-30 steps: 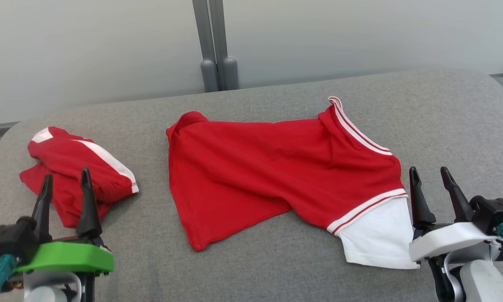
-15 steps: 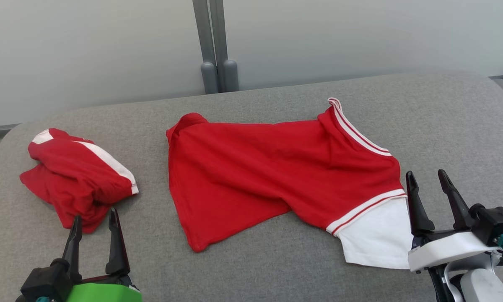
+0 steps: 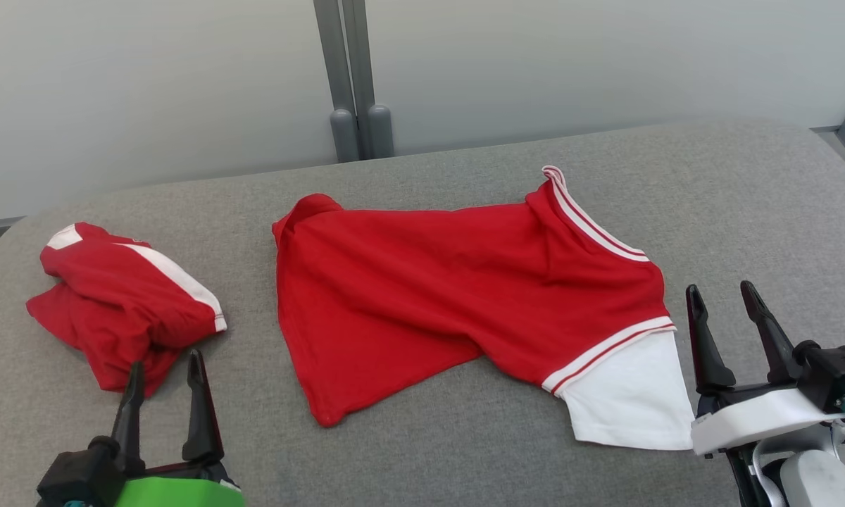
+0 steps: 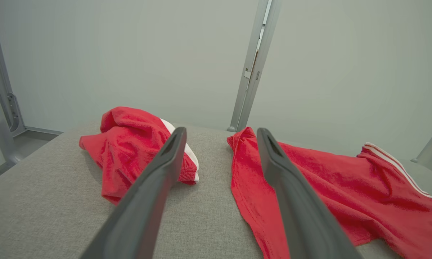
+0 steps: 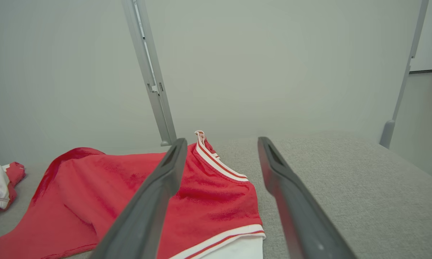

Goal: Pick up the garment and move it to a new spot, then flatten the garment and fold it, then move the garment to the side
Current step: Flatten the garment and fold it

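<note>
Shirt (image 3: 465,282) lies mid-cushion (image 3: 422,458), red, half spread, with wrinkles across the body and its white sleeve (image 3: 627,405) at the right end. A second red bundle (image 3: 120,303) sits well to the left, apart from it. I judge the spread shirt to be the one I am working on, at the flattening stage.

Both my tools are empty. The left gripper (image 3: 167,360) has its fingers wide apart, just in front of the bundle and touching nothing. The right gripper (image 3: 719,287) is equally spread, just beside the sleeve and clear of the cloth.

To flatten well, I should take two far-apart points. The right fingers go to the sleeve's outer edge, which is closest. The left must cross over to the hem corner (image 3: 324,415) at the shirt's near left and keep off the bundle on the way. I want each finger pair to come in low and nearly flat, so one finger slides under the edge and I pinch one layer of shirt, not the cushion cover.

Then a small lift, a steady pull outward with both arms together, and a slow lowering, so the folds by the striped trim (image 3: 591,225) drop out instead of bunching. Uneven pulling would likely skew the shirt.
</note>
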